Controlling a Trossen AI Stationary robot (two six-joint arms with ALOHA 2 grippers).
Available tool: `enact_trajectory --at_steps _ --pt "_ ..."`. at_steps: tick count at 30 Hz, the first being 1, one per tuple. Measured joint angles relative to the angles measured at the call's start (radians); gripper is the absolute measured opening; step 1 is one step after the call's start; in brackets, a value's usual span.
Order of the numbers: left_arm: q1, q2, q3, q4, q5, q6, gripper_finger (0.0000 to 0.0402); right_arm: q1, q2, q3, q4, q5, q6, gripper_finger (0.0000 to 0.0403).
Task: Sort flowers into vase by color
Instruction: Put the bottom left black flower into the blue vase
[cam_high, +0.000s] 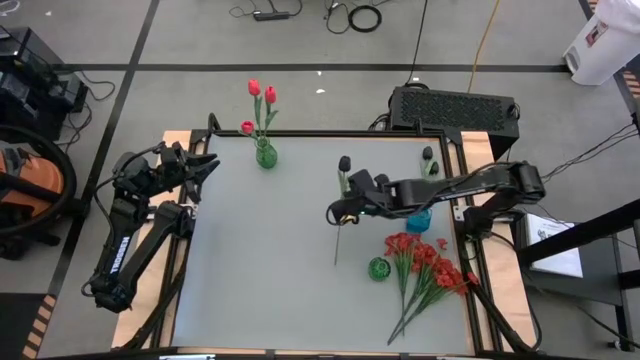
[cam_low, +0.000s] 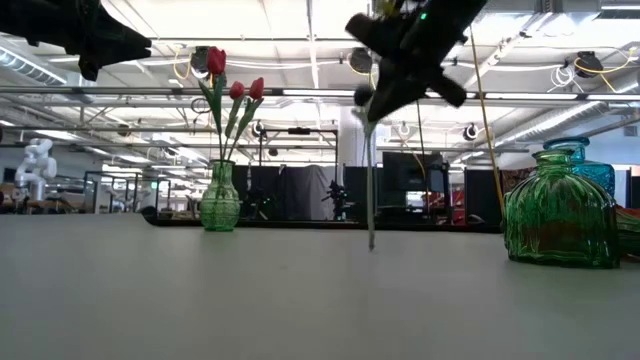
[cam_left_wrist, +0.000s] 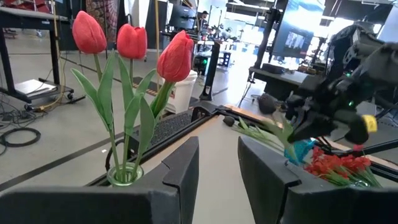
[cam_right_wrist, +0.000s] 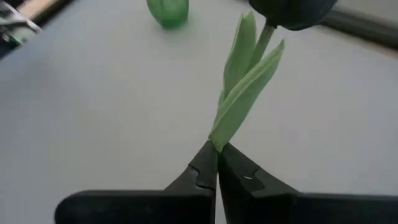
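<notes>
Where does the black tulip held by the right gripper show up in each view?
High: black tulip at table centre, stem running toward the near edge.
Low: upper middle, bud under the right gripper, stem hanging down.
Left wrist: right of centre, bud and leaves beside the blurred right gripper.
Right wrist: bud at top, leaves in the shut fingers.
Shared landmark: green vase with red tulips.

Robotics lab, open industrial ceiling (cam_low: 300, 60), floor cables (cam_high: 350, 15), distant workbenches (cam_low: 110, 185)

Two dark jointed arms — left arm (cam_high: 125, 240) bears white lettering; tapered black claws.
</notes>
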Motion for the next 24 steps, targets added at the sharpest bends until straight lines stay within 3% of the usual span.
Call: enact_trajectory --at_steps 9,24 --pt "0.000 0.000 0.000 0.001 0.000 0.000 0.0118 0.099 -0.098 0.000 -0.054 0.179 -0.117 0.0000" --pt "0.000 0.000 0.000 0.002 0.000 0.000 0.0118 0.238 -0.272 0.001 -0.268 0.386 -0.115 0.0000"
